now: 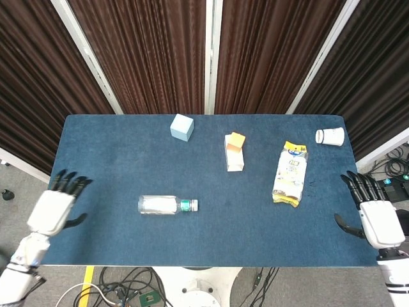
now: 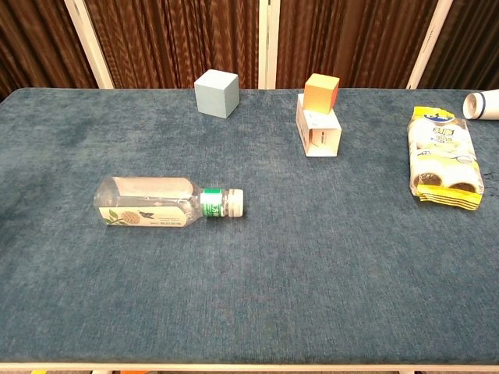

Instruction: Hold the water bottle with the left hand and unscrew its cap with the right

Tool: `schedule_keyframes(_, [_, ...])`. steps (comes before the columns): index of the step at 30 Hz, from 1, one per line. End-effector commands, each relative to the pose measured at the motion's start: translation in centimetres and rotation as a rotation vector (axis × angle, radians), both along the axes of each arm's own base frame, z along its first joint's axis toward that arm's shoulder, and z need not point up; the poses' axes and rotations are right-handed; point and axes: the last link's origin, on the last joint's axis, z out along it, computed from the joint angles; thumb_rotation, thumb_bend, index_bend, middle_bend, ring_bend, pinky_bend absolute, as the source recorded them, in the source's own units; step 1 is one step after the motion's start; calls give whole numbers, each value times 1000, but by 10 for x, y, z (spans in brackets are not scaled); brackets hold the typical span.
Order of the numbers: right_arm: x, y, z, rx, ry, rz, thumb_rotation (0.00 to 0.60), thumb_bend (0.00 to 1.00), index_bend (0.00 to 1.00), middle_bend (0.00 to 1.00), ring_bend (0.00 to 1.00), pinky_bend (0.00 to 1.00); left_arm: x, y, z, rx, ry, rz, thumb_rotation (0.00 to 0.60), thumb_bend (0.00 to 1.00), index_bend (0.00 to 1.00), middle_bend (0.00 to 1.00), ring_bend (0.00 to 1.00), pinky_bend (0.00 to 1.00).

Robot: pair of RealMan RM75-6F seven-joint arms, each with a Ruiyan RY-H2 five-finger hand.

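A clear water bottle (image 1: 163, 204) (image 2: 156, 201) lies on its side on the blue table (image 1: 115, 160), its white cap (image 1: 194, 204) (image 2: 236, 202) pointing right past a green neck band. Over the table's left edge hovers my left hand (image 1: 54, 208), empty with fingers spread, well left of the bottle. My right hand (image 1: 372, 217) is at the right edge, also empty with fingers apart, far from the cap. Neither hand shows in the chest view.
A pale blue cube (image 1: 182, 126) (image 2: 217, 93) sits at the back. An orange block rests on a white box (image 1: 234, 153) (image 2: 318, 128) near the middle. A yellow snack packet (image 1: 291, 173) (image 2: 444, 156) and a tipped white cup (image 1: 330, 136) (image 2: 483, 104) lie at the right.
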Motion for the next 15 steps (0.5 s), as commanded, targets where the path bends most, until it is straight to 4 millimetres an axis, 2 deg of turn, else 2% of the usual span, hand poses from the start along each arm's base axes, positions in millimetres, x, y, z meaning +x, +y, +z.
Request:
schedule_keyframes(1, [1, -3, -3, 10, -1, 5, 600, 226, 37, 30, 0, 0, 36, 28, -45, -162, -15, -76, 600, 167, 153, 150, 75, 55])
schedule_keyframes(6, [-1, -8, -4, 23, 7, -4, 600, 226, 37, 30, 0, 0, 57, 48, -89, -289, -25, -64, 600, 152, 135, 143, 75, 67])
schedule_keyframes(11, [-4, -10, -6, 33, 9, -15, 600, 226, 37, 30, 0, 0, 62, 63, -126, -337, -2, -24, 600, 148, 135, 140, 75, 82])
schedule_keyframes(15, [-6, -11, -7, 36, 7, -20, 600, 226, 37, 30, 0, 0, 65, 67, -147, -352, 11, 10, 600, 146, 136, 138, 75, 100])
